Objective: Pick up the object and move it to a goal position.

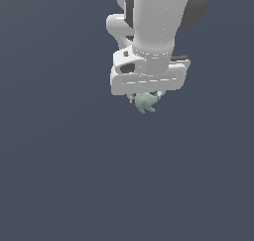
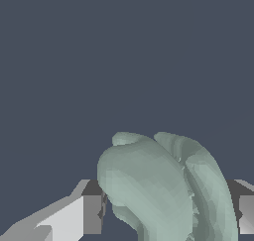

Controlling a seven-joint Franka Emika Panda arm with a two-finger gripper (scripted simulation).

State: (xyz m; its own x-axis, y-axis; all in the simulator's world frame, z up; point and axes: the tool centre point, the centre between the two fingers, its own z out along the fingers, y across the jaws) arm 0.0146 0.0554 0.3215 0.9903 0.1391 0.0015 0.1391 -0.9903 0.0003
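Observation:
The object (image 1: 145, 102) is a small pale mint-green lump with lobed edges, hanging just under the white gripper (image 1: 145, 100) in the middle of the exterior view. The wrist view shows the object (image 2: 158, 185) large and close, pressed between the two fingers (image 2: 92, 212), one on each side of it. The gripper is shut on the object. Its fingertips show just below the hand body in the exterior view. The white arm (image 1: 156, 22) comes down from the top of that view.
A plain dark grey-blue background (image 1: 59, 175) fills all the space around the arm in both views. No other objects, containers or edges show.

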